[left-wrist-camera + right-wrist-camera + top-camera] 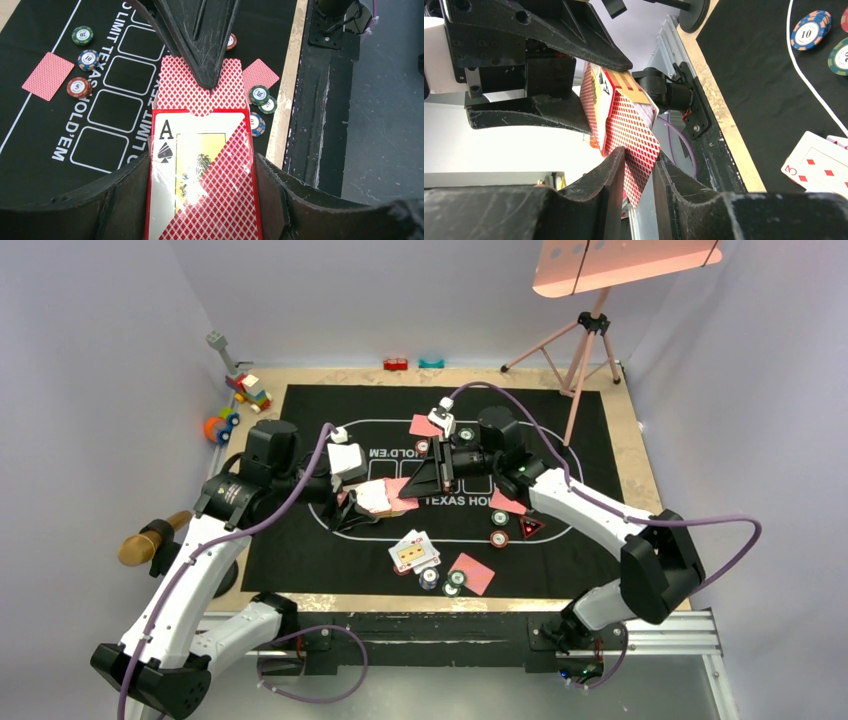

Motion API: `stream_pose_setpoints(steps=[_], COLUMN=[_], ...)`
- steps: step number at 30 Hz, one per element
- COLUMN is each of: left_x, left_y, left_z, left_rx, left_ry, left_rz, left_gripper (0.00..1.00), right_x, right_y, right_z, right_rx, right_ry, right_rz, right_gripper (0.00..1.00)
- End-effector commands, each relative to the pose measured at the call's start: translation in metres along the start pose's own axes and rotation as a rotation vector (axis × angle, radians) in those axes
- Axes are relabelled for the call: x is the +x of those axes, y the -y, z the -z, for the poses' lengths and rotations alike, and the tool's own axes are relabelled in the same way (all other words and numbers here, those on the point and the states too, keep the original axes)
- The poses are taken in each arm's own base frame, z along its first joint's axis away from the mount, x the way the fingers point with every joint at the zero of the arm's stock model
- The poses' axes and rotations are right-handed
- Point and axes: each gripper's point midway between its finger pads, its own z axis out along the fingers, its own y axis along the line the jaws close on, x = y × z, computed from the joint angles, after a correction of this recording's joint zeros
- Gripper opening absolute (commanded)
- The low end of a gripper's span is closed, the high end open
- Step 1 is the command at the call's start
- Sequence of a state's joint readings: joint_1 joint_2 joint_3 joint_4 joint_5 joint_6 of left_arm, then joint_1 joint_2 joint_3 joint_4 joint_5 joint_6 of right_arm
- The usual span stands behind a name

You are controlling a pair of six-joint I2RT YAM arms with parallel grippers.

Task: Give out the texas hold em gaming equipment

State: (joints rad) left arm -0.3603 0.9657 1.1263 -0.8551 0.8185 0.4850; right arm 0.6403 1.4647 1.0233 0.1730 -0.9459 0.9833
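Observation:
My left gripper [202, 172] is shut on an ace-of-spades card box [200, 175], with red-backed cards [190, 92] sticking out of its top. My right gripper [639, 167] comes in from the far side and is shut on the end of one of those cards [631, 135]. In the top view both grippers meet over the mat's middle [395, 492]. Single red-backed cards [472, 573] [425, 425] [507, 502] lie on the mat with small chip groups [442, 580] [499, 530] beside them. Face-up cards [413, 552] and the triangle marker [530, 527] lie near the front.
The black mat [310, 570] covers the wooden table. Colourful toy blocks [248, 390] stand at the back left, a pink tripod [585, 340] at the back right, a gold-ended handle [150, 540] at the left. A black rail [450, 630] runs along the near edge.

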Motion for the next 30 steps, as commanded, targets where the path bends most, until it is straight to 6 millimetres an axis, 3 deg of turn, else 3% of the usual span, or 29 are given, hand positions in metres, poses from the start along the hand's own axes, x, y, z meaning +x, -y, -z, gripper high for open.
stream_pose_setpoints(steps=[1,20,23,30], left_x=[-0.036,-0.032,-0.029,-0.028], left_y=[0.001,0.003,0.004,0.003], left_z=[0.010,0.008,0.007,0.008], left_rx=[-0.004,0.000,0.002,-0.005], left_ry=[0.105,0.106,0.104,0.100], left_rz=[-0.079,-0.046,-0.042,-0.041], left_gripper=[0.00,0.00,0.00,0.00], right_x=[0.002,-0.010,-0.017,-0.044], right_y=[-0.011,-0.015,-0.017,-0.017], right_z=[0.015,0.050,0.056,0.074], right_rx=[-0.010,0.027,0.027,0.049], right_ry=[0.009,0.066,0.087,0.144], right_rz=[0.038,0.066,0.086,0.085], right_gripper=[0.29,0.05,0.00,0.00])
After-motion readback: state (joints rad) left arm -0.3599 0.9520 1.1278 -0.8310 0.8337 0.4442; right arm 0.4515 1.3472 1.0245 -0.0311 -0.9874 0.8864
